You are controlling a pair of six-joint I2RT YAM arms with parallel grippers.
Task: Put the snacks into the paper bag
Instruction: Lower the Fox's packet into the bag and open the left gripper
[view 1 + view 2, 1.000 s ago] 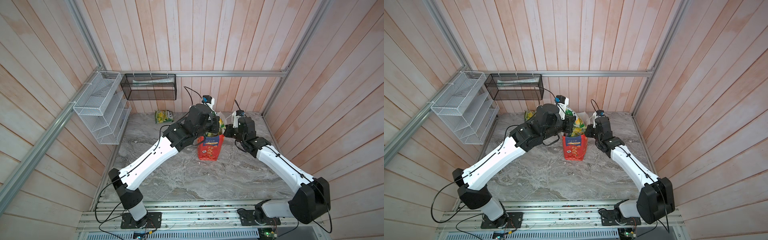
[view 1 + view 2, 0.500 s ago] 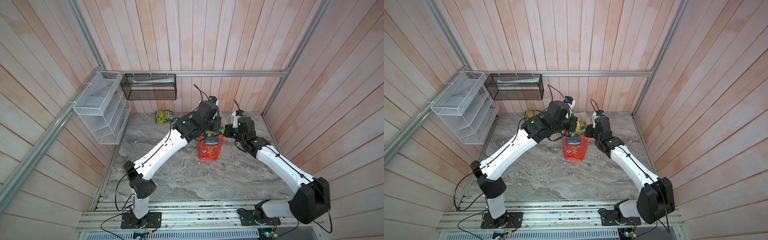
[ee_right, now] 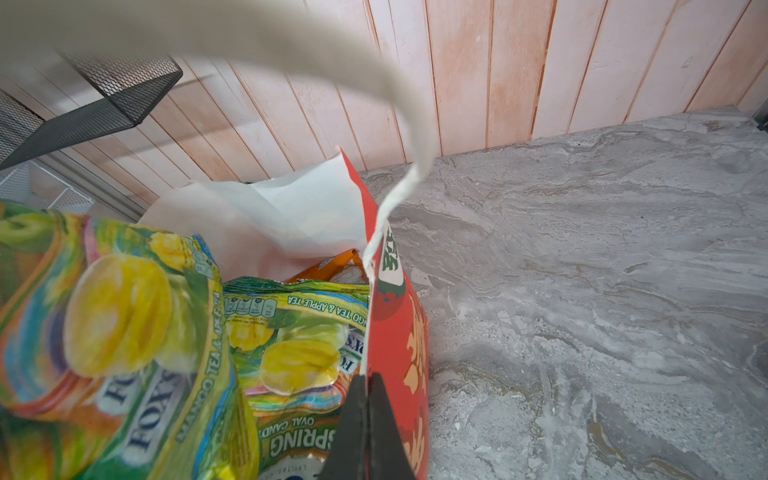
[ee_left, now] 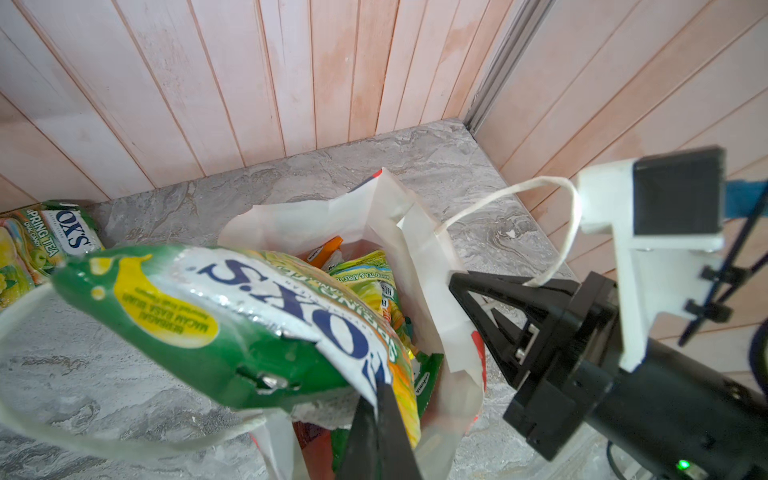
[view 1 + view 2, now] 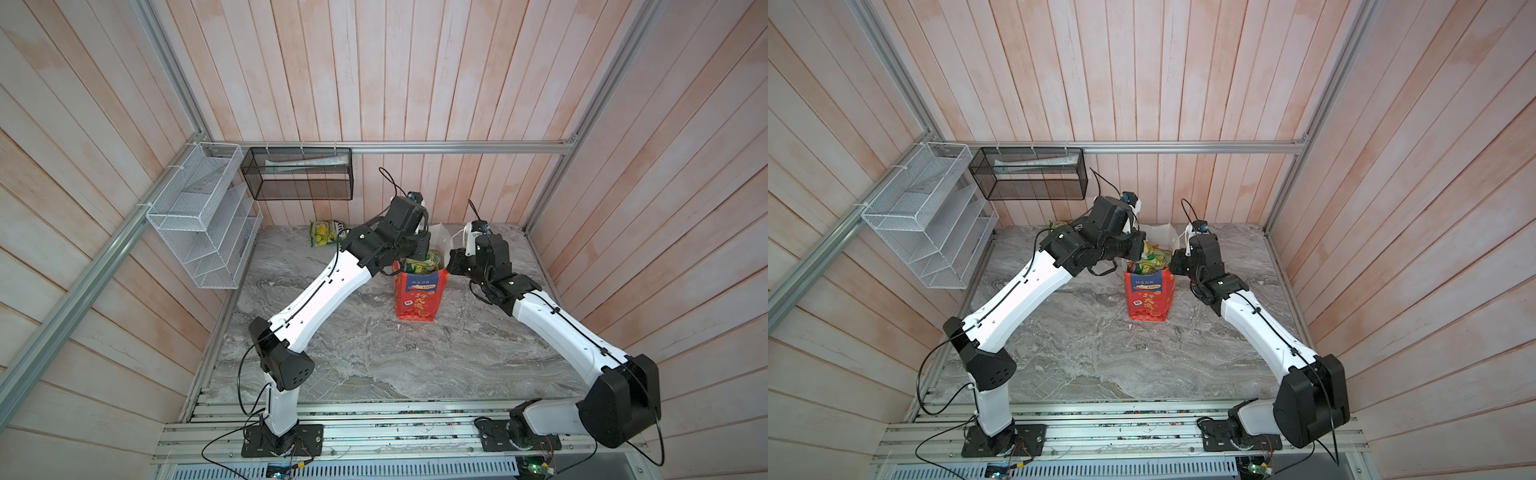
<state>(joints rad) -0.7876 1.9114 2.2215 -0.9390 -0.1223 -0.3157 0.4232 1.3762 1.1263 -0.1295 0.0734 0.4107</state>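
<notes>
A white wire tiered rack (image 5: 199, 216) hangs on a plank side wall, just beside a black mesh basket (image 5: 297, 183) hooked to the back wall's aluminium rail (image 5: 457, 146). A pale long item (image 5: 303, 164) lies inside that basket. Below spreads a grey marble tabletop (image 5: 374, 357).

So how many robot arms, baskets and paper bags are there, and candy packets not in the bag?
Robot arms: 2, left arm and right arm.
Wire baskets: 2, white wire rack and black mesh basket.
Paper bags: 1, the red paper bag.
Fox's packets outside the bag: 2, Spring Tea packet on the table, held packet in the left end effector.
Total: 7.
</notes>
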